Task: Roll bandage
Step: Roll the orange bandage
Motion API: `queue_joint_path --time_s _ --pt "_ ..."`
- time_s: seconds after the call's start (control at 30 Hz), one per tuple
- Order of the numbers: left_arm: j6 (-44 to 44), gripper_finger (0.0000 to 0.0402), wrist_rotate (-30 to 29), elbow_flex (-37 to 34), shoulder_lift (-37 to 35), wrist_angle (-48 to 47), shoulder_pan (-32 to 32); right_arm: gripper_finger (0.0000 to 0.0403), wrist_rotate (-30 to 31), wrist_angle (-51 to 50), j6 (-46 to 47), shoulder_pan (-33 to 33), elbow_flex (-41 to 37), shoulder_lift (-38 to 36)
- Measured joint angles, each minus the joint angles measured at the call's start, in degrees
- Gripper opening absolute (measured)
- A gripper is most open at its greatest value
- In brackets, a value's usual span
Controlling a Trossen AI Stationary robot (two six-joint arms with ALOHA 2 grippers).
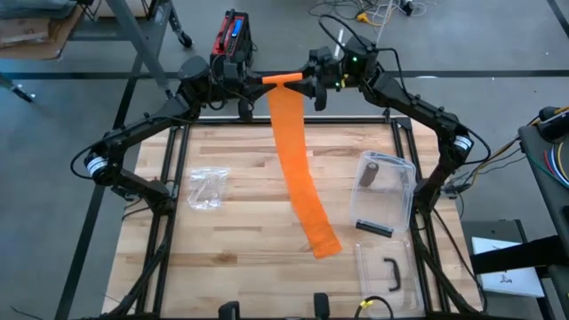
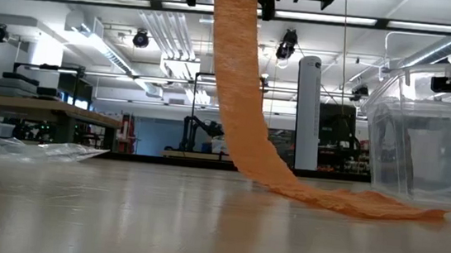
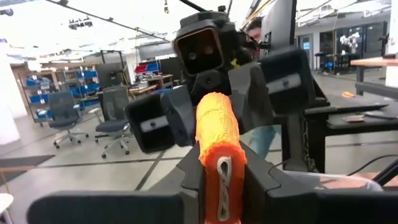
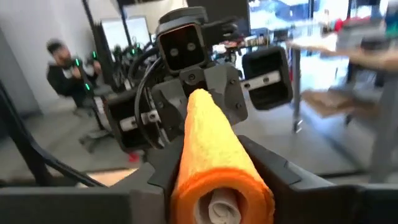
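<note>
The orange bandage (image 1: 298, 169) is held raised above the far edge of the desk (image 1: 240, 258), its rolled end between the two hands. The left hand (image 1: 253, 84) is clamped on the left end of the roll (image 3: 216, 134), and the right hand (image 1: 307, 82) is opening around the right end (image 4: 214, 165). The roll is thus kept level, as an axle, so that winding appears possible. The unrolled strip hangs down and trails toward the near right, its tail lying flat beside a clear plastic container (image 1: 387, 191). A clear bag (image 1: 206, 188) lies at the left.
</note>
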Motion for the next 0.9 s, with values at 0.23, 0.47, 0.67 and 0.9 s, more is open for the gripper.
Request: queue_joint_path --time_s 0.23,0.47,0.67,0.9 --pt "8.58 0.0057 -0.51 0.0 0.02 0.08 0.0 0.022 -0.4 0.59 17.09 -0.02 0.0 -0.04" --pt "18.1 0.0056 -1.25 0.0 0.02 0.13 -0.13 0.0285 -0.69 0.59 24.02 -0.02 0.0 -0.07" --pt "22.93 0.0051 -1.25 0.0 0.02 -0.16 -0.13 0.0302 -0.8 0.59 26.96 -0.02 -0.02 -0.07" --pt "32.37 0.0069 -1.22 0.0 0.02 -1.44 -0.2 0.0285 -0.79 0.54 29.71 -0.04 -0.02 -0.07"
